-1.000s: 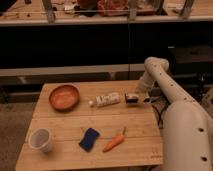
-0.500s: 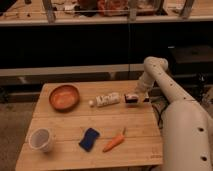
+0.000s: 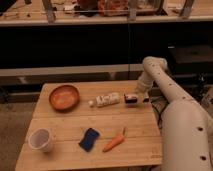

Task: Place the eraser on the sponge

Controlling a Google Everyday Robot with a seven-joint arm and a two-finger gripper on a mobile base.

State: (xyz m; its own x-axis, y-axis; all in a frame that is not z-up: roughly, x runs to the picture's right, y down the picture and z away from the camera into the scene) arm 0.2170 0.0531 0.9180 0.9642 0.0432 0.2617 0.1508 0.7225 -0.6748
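The eraser [image 3: 130,98], a small dark block with a whitish band, is held in my gripper above the wooden table [image 3: 65,125] near its right back edge. My gripper [image 3: 139,95] is low over the table right at the eraser's right end, with the white arm coming down from the right. The blue sponge [image 3: 89,139] lies flat near the front middle of the table, well to the left of and nearer than the gripper. Beside the sponge on its right lies an orange carrot [image 3: 114,142].
A white bottle with dark markings [image 3: 107,100] lies just left of the eraser. An orange-brown bowl [image 3: 64,97] stands at the back left and a white cup [image 3: 41,139] at the front left. Dark shelving runs behind the table.
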